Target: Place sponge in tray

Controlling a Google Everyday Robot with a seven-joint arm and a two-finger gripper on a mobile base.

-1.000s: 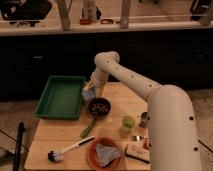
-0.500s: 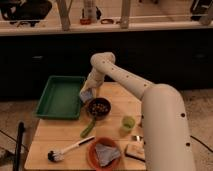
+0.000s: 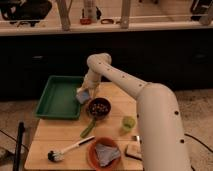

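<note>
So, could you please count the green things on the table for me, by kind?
Tray: 1
Cup: 1
Long green piece in front of the dark bowl: 1
Total: 3
The gripper is at the tray's right rim, with the sponge.

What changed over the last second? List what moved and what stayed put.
The gripper, shut on the sponge, edged left with the arm, from beside the dark bowl to the right rim of the green tray. Nothing was picked up or released. Tray, bowl, green cup, brush and orange plate stayed put.
</note>
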